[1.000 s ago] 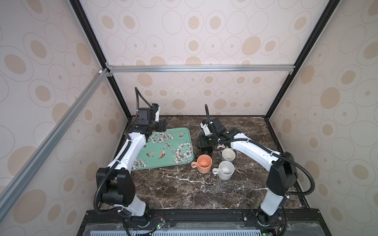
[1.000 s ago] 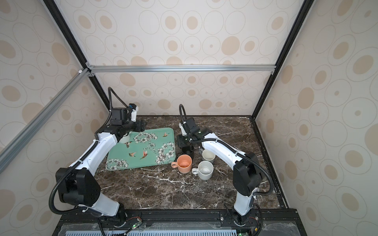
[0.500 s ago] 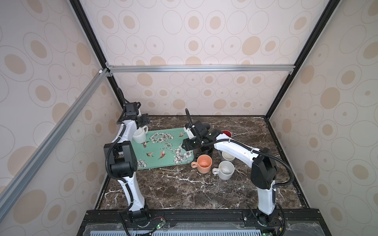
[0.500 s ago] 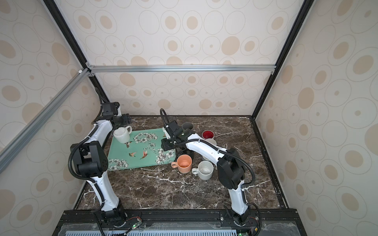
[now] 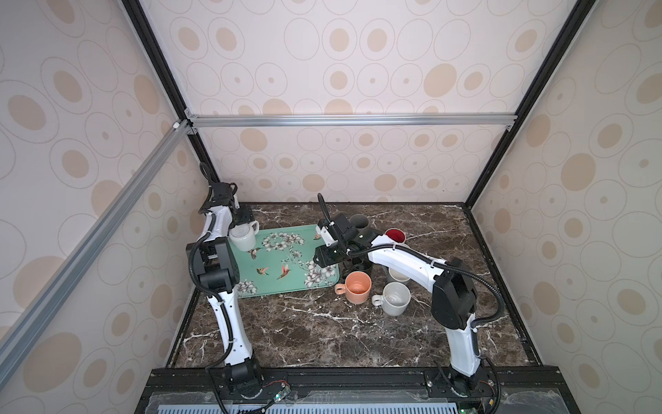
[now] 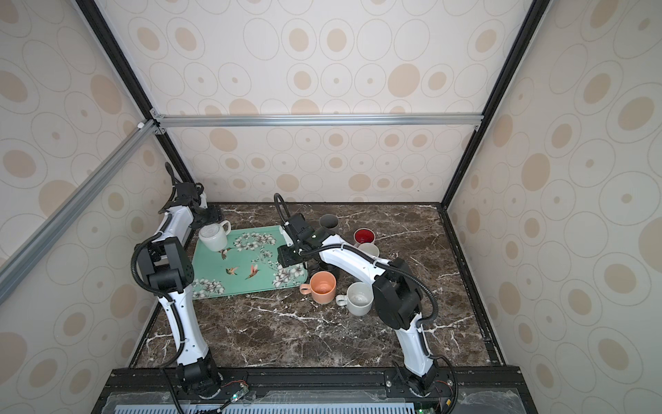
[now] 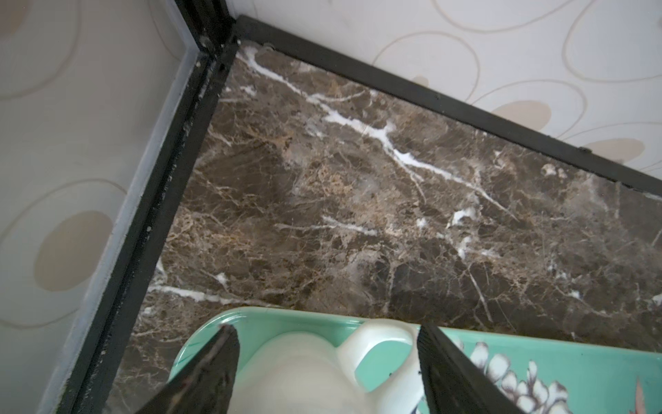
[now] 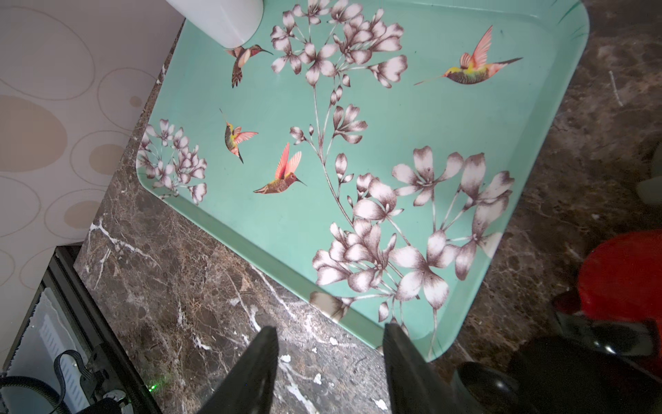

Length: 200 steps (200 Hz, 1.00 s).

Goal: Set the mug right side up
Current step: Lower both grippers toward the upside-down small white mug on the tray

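Observation:
The mug (image 5: 243,236) (image 6: 214,236) is white and stands base up on the far left corner of the green flowered tray (image 5: 283,256) (image 6: 250,252). Its handle points right in both top views. My left gripper (image 5: 244,224) (image 7: 326,328) reaches down over it with jaws open. One black finger (image 7: 215,362) stands on each side of the mug (image 7: 297,369), the other close against the handle. My right gripper (image 5: 322,256) (image 8: 330,328) hovers open and empty over the tray's (image 8: 412,114) right edge. The mug's side (image 8: 222,21) shows at the edge of the right wrist view.
Right of the tray stand an orange mug (image 5: 356,286), a cream mug (image 5: 394,297), a red-lined cup (image 5: 395,236), a dark grey mug (image 5: 360,222) and black mugs (image 5: 358,267) under the right arm. The cage's left and back walls (image 7: 89,179) stand close to the left gripper.
Over the second the left arm folded back into the far left corner and the right gripper swung left over the tray's edge. The mug has stayed put for the last half second.

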Tool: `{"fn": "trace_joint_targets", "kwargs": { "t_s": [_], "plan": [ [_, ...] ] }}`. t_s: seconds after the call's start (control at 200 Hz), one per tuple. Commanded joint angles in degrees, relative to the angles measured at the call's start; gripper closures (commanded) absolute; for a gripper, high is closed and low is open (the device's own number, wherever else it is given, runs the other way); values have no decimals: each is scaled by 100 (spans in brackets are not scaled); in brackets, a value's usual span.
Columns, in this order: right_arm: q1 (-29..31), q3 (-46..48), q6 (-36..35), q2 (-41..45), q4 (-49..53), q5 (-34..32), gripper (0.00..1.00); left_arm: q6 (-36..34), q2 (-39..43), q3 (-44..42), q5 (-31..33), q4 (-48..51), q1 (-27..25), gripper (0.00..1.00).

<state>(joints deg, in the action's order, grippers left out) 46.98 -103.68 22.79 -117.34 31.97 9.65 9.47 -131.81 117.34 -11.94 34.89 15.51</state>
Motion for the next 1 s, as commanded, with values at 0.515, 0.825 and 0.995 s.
{"fn": "trace_joint_targets", "kwargs": {
  "t_s": [0.515, 0.825, 0.995],
  "plan": [
    [39, -630, -348, -267, 331, 15, 49, -252, 1190, -1921, -1974, -336, -333, 33],
    [38, -358, -328, 123, 497, -157, 49, -338, 1670, -2853, -2464, -702, -1189, 37],
    [36, 244, -390, 405, 266, -360, 48, -429, 1711, -2921, -2589, -656, -1560, 37]
  ]
}}
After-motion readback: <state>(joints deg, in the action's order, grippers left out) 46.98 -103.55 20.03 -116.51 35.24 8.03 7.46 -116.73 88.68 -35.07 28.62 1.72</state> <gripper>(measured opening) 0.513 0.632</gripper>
